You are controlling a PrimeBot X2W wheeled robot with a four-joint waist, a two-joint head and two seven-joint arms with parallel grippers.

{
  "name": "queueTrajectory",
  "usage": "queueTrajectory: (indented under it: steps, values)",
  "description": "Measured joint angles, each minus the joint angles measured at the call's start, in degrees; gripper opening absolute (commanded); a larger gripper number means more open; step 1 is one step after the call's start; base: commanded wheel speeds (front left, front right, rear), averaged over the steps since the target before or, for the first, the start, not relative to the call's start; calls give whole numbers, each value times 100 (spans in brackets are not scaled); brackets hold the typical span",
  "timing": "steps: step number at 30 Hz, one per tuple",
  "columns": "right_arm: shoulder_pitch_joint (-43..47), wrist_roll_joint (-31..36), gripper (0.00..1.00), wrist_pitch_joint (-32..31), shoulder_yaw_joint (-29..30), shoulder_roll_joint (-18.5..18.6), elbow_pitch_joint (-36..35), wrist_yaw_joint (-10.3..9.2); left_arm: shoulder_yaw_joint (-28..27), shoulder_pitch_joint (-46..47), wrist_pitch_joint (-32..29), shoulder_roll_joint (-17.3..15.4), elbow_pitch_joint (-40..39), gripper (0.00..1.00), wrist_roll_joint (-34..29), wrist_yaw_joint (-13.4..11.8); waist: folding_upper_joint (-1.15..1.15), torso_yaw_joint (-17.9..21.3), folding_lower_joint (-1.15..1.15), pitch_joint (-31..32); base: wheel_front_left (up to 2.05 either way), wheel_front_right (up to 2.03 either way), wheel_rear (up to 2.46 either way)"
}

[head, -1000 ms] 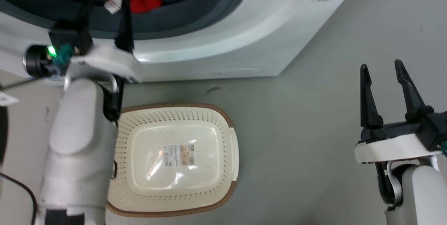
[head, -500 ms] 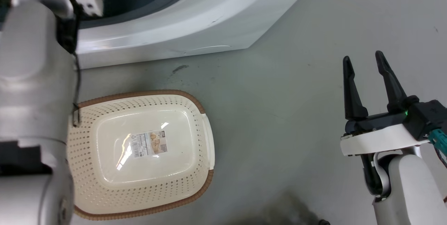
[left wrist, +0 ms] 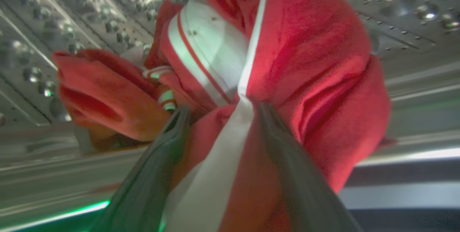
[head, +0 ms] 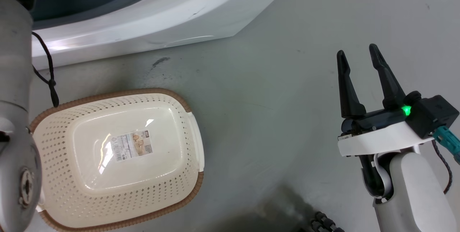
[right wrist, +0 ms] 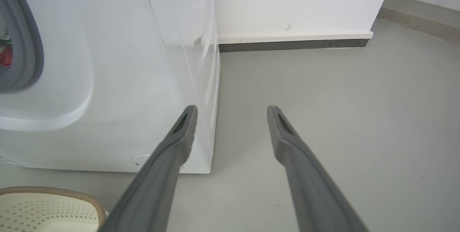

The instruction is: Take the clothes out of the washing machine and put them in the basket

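Fabric bulges between the two dark fingers of the left hand, which is deep inside the washing machine. The clothes, a crumpled heap of bright red with white trim, lie against the perforated steel drum, and a fold carrying a white stripe runs straight down the gap. Those fingers stand about as wide as the idle ones on the other arm, so I would call that hand spread around the fold, not clamped on it. The right hand hangs released, holding nothing, above the bare grey floor, well apart from everything. The basket sits on the floor just in front of the machine with nothing red in it and a label showing on its bottom, so none of the load has reached it. The cloth looks thin, light and floppy. It will offer no stiffness, will sag and trail once lifted, and a sleeve or hem could drag on the grey door seal on the way out. A shallow pinch on a single layer may slip, as this looks like smooth sports fabric. To my eye the better hold is deep across the bunched fold at the stripe, where several layers stack up and the whole garment should follow.
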State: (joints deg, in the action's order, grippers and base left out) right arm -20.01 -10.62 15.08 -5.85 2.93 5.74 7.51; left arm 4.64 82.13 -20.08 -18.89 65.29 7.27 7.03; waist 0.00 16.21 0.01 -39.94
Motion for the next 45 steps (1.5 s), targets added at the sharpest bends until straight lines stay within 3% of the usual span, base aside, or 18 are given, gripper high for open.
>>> queueTrajectory:
  steps: [5, 6, 7, 8, 9, 13, 17, 33, 40, 45]
  values:
    - [-47, -105, 100, 0, -71, 0, 21, 0, -41, 308, -730, -74, 269, 100, 114, -22, 0, 141, 0, -62, 0, 0, 0]
    - [-55, -115, 100, 1, -79, 0, 27, 0, -32, 336, -803, -86, 285, 85, 113, -48, 0, 160, 0, -63, 0, 0, 0]
    - [-57, -131, 100, 1, -88, 0, 29, 0, -20, 362, -861, -97, 297, 50, 113, -54, 0, 176, 0, -65, 0, 0, 0]
    - [-57, -160, 100, 1, -99, 0, 42, 0, -4, 383, -927, -108, 313, 5, 113, -54, 0, 193, 0, -64, 0, 0, 0]
    - [-57, -166, 100, 1, -108, -1, 49, 0, 7, 392, -960, -115, 319, 0, 113, -56, 0, 206, 0, -58, 0, 0, 0]
    - [-59, -198, 100, 1, -100, 0, 73, 0, 58, 382, -978, -136, 323, 0, 99, -172, 0, 231, 0, -22, 0, 0, 0]
    - [-61, -202, 100, 1, -67, 0, 122, 0, 76, 192, -572, -154, 214, 0, 101, -260, 0, 213, 0, 68, 0, 0, 0]
    - [203, -18, 100, 1, 113, -3, 393, 0, 22, -1513, 3080, 188, -51, 0, 341, -376, 0, -103, -1, 1121, 0, 0, 0]
    - [524, 134, 100, 1, 257, -4, 505, -1, 19, -2152, 3489, 361, -120, 0, 390, -398, 0, -290, -1, 1768, 0, 0, 0]
    - [772, 255, 100, 1, 382, -3, 568, -1, -83, -2686, 3499, 483, -740, 0, 469, -393, 0, -424, -2, 2214, 0, 0, 0]
